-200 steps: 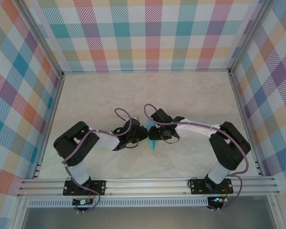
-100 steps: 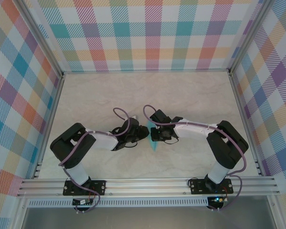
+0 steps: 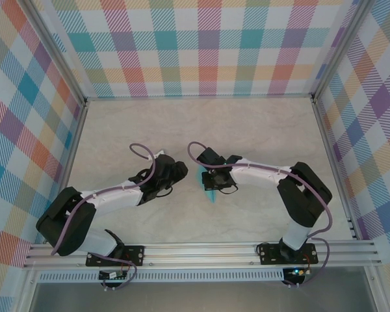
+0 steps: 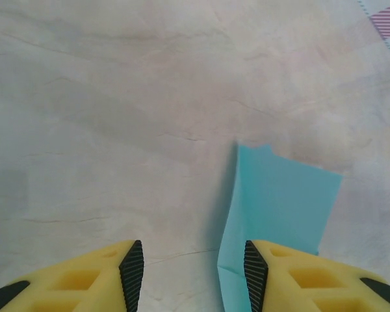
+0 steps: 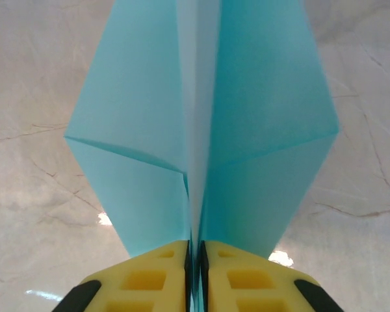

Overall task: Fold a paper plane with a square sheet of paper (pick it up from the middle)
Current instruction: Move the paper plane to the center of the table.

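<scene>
The right gripper [image 5: 195, 250] is pinched tight on the paper plane [image 5: 247, 130], its yellow fingers [image 5: 149, 276] pressed together on the central crease while two light-blue flaps spread to either side. In the top view the paper plane [image 3: 208, 192] sits around the middle of the table [image 3: 247, 123], somewhat toward the near edge, under the right gripper [image 3: 206, 179]. The left gripper [image 4: 192, 266] stands partly open with nothing between its pads; the folded blue sheet [image 4: 279, 201] lies just ahead of its right finger. Seen from above, the left gripper [image 3: 177, 171] is near the paper but apart from it.
</scene>
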